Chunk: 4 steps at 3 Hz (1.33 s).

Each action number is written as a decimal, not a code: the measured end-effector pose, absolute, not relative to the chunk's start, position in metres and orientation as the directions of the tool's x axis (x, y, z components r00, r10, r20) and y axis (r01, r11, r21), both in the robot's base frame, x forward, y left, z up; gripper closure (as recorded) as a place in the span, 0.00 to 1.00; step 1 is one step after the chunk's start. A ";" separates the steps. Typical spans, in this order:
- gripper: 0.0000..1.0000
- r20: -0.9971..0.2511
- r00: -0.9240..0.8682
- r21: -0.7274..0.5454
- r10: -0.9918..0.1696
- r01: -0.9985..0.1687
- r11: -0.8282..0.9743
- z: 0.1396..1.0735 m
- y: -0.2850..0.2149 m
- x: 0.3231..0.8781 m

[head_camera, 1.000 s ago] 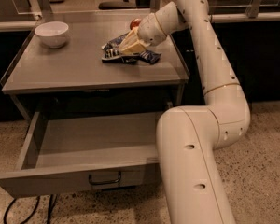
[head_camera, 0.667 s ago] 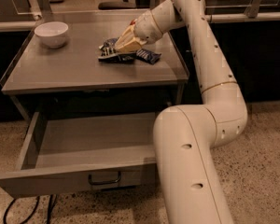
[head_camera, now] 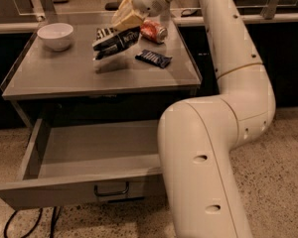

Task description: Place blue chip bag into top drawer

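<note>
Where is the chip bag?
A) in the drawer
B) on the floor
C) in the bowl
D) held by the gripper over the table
D: the gripper is shut on the chip bag, which hangs above the table, with its shadow beneath it, well above the open drawer.

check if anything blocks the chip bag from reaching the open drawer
The blue chip bag, held by the gripper, hangs above the tabletop, which lies between it and the open top drawer below. The robot's arm also covers the drawer's right side; the rest looks free.
</note>
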State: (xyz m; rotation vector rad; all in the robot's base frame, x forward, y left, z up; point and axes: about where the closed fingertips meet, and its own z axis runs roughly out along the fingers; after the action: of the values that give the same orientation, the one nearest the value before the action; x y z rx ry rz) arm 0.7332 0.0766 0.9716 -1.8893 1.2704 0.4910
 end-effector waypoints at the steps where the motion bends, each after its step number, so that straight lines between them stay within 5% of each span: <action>1: 1.00 -0.687 0.389 -0.372 -0.614 -0.914 -0.162 1.001 0.061 0.700; 3: 1.00 -0.686 0.387 -0.372 -0.616 -0.914 -0.161 1.001 0.059 0.698; 4: 1.00 -0.669 0.413 -0.468 -0.618 -0.880 -0.081 1.042 0.021 0.676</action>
State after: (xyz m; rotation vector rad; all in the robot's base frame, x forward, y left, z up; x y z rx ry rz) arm 0.6756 0.0211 1.0418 -1.7916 1.2960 0.3757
